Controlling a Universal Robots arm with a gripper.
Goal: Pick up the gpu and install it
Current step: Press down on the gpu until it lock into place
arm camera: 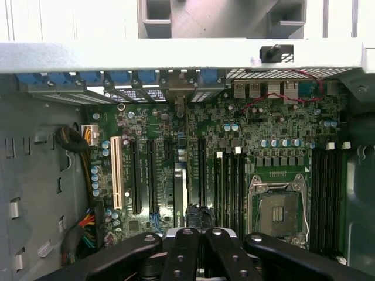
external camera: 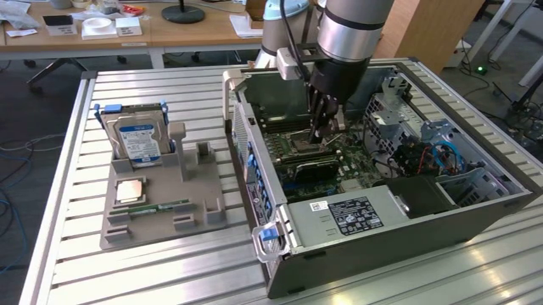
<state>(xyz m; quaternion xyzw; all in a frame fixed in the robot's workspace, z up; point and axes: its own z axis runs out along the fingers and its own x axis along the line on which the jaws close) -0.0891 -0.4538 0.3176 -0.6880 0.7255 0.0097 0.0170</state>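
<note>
Exterior view: the silver-and-black robot arm reaches down from the top centre of the frame into the open grey computer case (external camera: pixel 475 210) on the slatted metal table (external camera: pixel 170 267). Its black gripper (external camera: pixel 321 132) hangs low over the green motherboard (external camera: pixel 357 171), fingers drawn together. Just below it in the frame sits the gpu (external camera: pixel 316 167), a thin black-faced expansion card, down among the motherboard slots near the case's middle.

Over at the exterior view's left, a grey plastic parts holder (external camera: pixel 161 216) carries a silver hard drive with a blue label (external camera: pixel 140 143) standing upright, and a narrow green RAM stick (external camera: pixel 161 207) lying flat.

Wrist view: the gripper (arm camera: pixel 196 235) is closed, and the gpu (arm camera: pixel 180 193) shows edge-on, standing in a slot and running away from the fingertips toward the case's rear wall. The card is right at the gripper, but the fingers do not pinch it. The empty silver-framed CPU socket (arm camera: pixel 280 206) lies beside them.
</note>
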